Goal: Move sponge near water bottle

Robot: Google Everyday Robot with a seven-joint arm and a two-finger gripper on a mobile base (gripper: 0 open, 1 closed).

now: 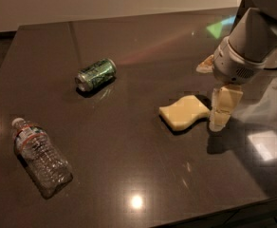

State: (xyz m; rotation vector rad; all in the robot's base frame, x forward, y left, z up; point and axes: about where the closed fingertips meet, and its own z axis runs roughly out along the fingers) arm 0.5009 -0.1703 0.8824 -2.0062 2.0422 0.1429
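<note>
The pale yellow sponge lies flat on the dark table, right of centre. The clear water bottle with a white cap and a red-and-white label lies on its side at the front left, far from the sponge. My gripper hangs from the white arm at the right. It points down, just to the right of the sponge's right edge and close to the table top. It holds nothing that I can see.
A green can lies on its side at the back left of centre. A small tan finger of my gripper shows beside the arm at the right. The table's front edge runs along the bottom right.
</note>
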